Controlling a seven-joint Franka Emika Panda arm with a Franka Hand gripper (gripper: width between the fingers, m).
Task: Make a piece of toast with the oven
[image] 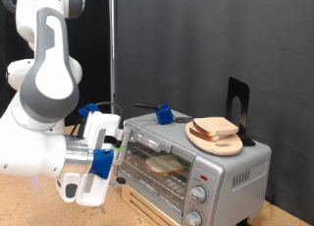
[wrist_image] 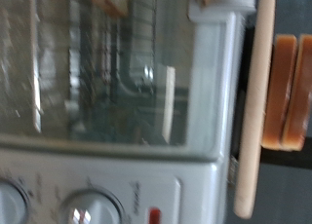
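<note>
The silver oven [image: 228, 175] stands at the exterior view's right, with two round knobs [image: 201, 196] on its front. One slice of bread [image: 165, 165] lies on the wire rack inside, behind the glass door, which looks shut. Two more slices lie stacked on a round wood plate [image: 230, 145] on top of the oven. My gripper [image: 118, 147] is close in front of the door's left side. The wrist view shows the oven's glass door [wrist_image: 97, 78] up close, a knob [wrist_image: 93, 206], a red mark [wrist_image: 154, 216], the plate's edge [wrist_image: 252, 97] and the slices on it [wrist_image: 291, 88]. My fingers do not show there.
A blue and black tool [image: 165, 114] lies on the oven's top at the back. A black stand [image: 237, 103] rises behind the plate. The oven sits on a wooden table [image: 39, 206] with a dark curtain behind.
</note>
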